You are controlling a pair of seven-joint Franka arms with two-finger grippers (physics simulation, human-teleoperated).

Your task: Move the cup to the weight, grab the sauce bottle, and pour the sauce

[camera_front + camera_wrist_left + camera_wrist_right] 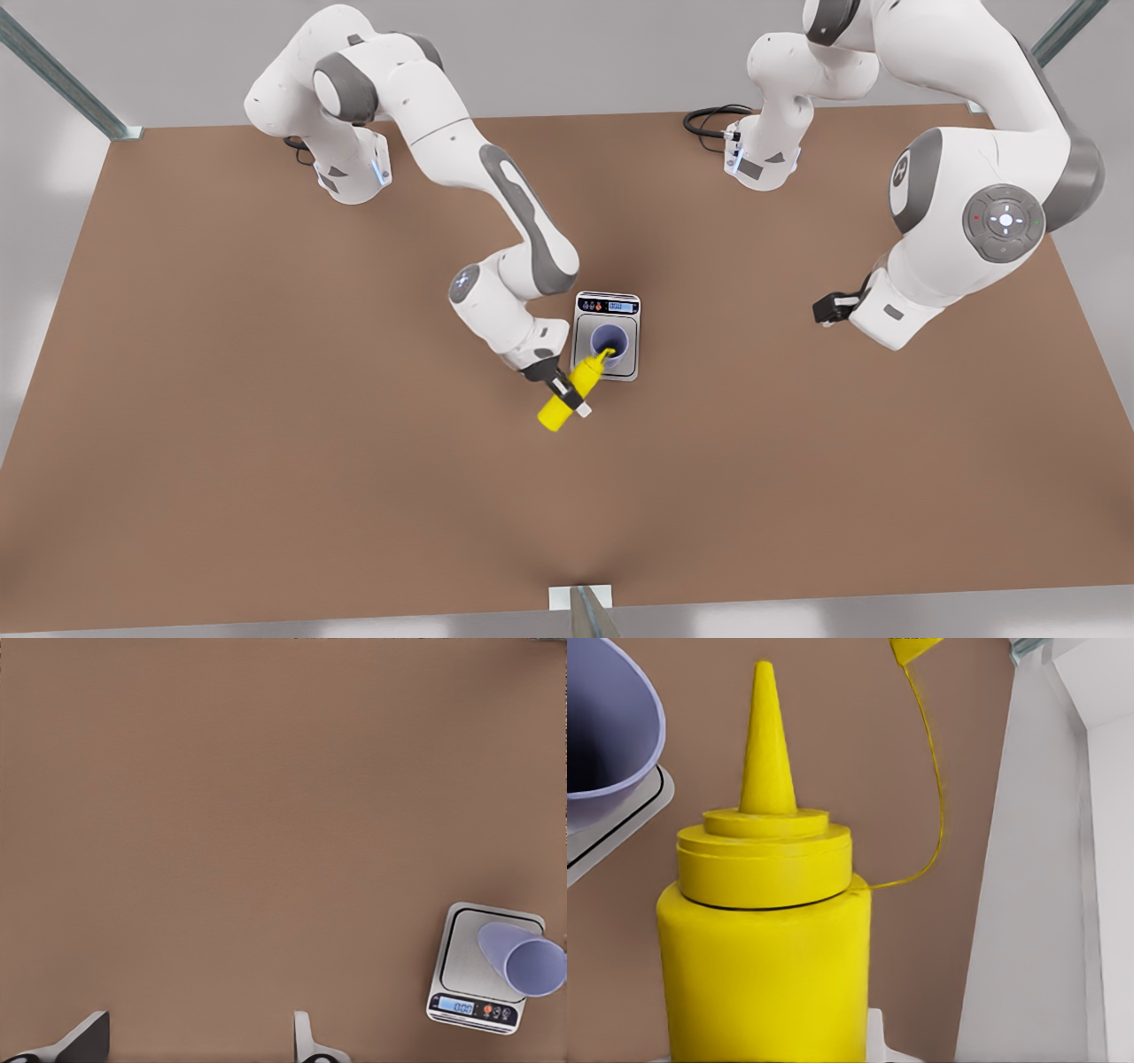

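Sauce bottle point(565, 396) is bright yellow, smooth plastic with a round body, a ringed cap and a pointed cone tip. The right gripper point(560, 387) is squeezed shut around its middle and holds it tilted, with the tip leaning over the rim of the cup point(609, 342). In the right wrist view the bottle point(766, 957) is very close, with a thin yellow cord curling off its cap, and the rim of the cup point(607, 726) sits just beside the tip. The cup is small, round and lavender-blue, darker inside, and it stands on the square steel plate of the weight point(626, 321). The weight is flat, silver and rectangular, with a dark display strip and little buttons at one end. It lies near the middle of the plain brown table point(266, 399). The left gripper point(828, 308) waits well apart at the front view's right, above bare table, with its jaws spread wide and holding nothing. In the left wrist view two dark fingertips point(84, 1038) stand far apart, and the weight point(461, 966) and cup point(527, 958) sit far off.
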